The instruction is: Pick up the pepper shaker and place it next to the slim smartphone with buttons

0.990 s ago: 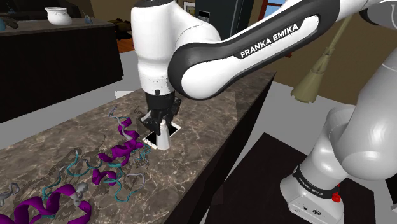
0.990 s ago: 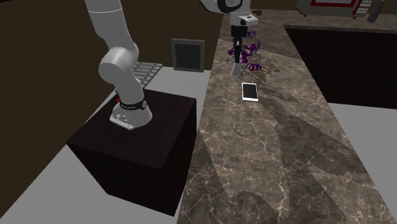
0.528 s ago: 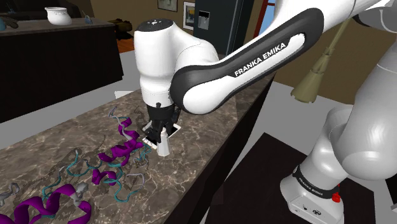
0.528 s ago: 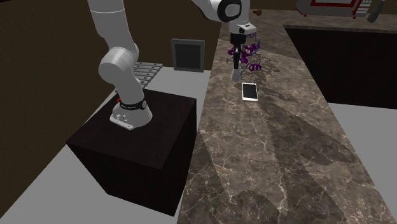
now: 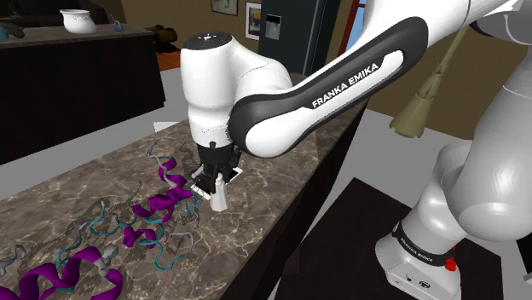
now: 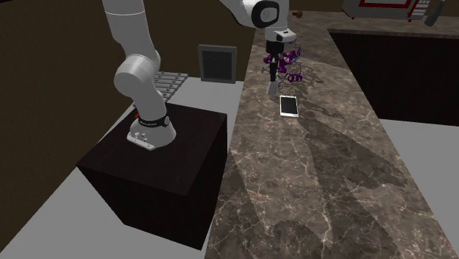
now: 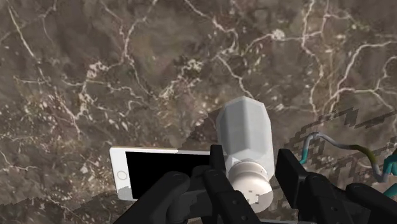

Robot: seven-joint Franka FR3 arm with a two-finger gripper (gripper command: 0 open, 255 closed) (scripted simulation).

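Wrist view | my pincer (image 7: 252, 167) clasps white pepper shaker (image 7: 245, 135) beside smartphone (image 7: 162, 169) | step: placing | next: settle it upright, then release

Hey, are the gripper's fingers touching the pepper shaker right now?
Touching. In the wrist view both fingers press against opposite sides of the pepper shaker, clasping it between them.

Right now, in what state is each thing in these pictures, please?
pepper shaker: upright, clasped at its narrow top by the claw.
claw: shut on the pepper shaker.
smartphone: flat on the marbled counter, dark screen up, beside the pepper shaker.
purple ribbon tangle: lying on the marbled counter, apart from the claw.
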